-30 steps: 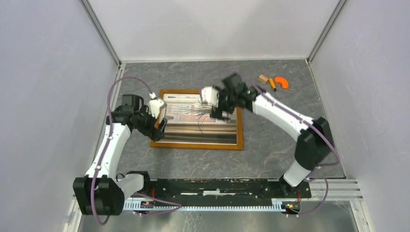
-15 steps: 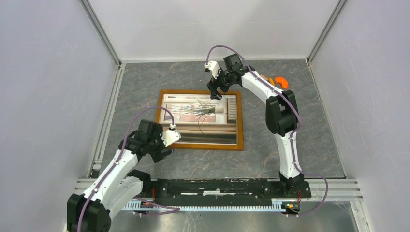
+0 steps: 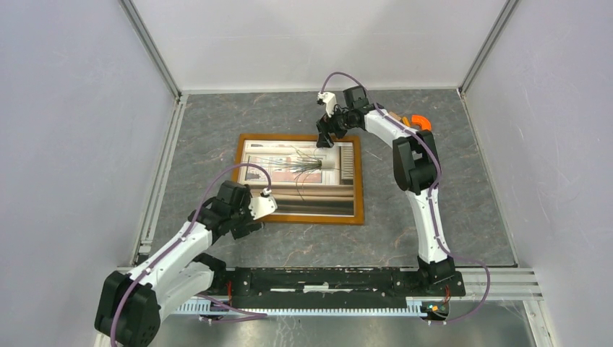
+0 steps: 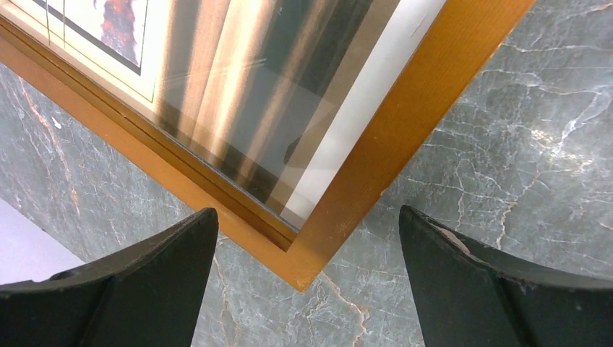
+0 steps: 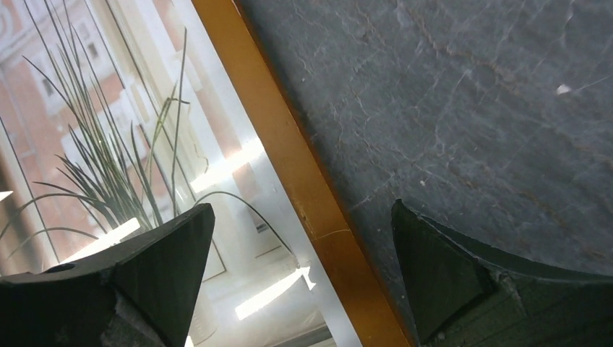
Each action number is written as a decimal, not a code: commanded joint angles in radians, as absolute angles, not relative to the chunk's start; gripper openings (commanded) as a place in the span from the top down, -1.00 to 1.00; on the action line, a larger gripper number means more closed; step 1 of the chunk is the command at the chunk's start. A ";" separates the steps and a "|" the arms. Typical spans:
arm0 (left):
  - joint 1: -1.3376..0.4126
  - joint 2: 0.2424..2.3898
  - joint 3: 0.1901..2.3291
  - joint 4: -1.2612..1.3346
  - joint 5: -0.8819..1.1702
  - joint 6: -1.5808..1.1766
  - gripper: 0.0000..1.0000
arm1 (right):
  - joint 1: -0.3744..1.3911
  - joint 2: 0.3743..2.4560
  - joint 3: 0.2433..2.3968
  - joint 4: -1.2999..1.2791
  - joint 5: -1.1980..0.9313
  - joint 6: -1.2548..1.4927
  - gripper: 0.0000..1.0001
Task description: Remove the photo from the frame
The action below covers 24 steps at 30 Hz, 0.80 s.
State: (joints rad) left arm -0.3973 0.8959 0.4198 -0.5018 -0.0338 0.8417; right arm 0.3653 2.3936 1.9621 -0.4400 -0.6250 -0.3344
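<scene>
Since the right arm swung off the picture's middle, the black left gripper (image 4: 303,224) hovers wide open at the lower-left corner of the orange-brown wooden frame (image 3: 311,219). The window-and-plant photo (image 3: 322,189) sits inside it, untouched. The black right gripper (image 5: 302,210), equally wide, hovers over the top edge.

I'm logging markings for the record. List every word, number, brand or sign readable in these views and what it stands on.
None can be read.
The photo: only a window, plant and curtains, no lettering.
The frame: bare wood, no label in any view.
The orange thing by the far edge: too small to show any marking.
</scene>
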 commanded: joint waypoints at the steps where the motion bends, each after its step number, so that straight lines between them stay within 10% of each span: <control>1: -0.420 0.911 0.402 -0.412 -0.084 0.883 -1.00 | 0.349 2.436 1.994 -0.418 -0.691 -0.296 -0.96; 10: -0.432 1.034 0.388 -0.276 -0.208 0.894 -1.00 | 0.313 2.456 1.937 -0.551 -0.735 -0.382 -0.96; 24: -0.414 1.290 0.535 -0.082 -0.218 0.945 -1.00 | 0.256 2.137 1.286 -0.569 -0.824 -0.405 -0.77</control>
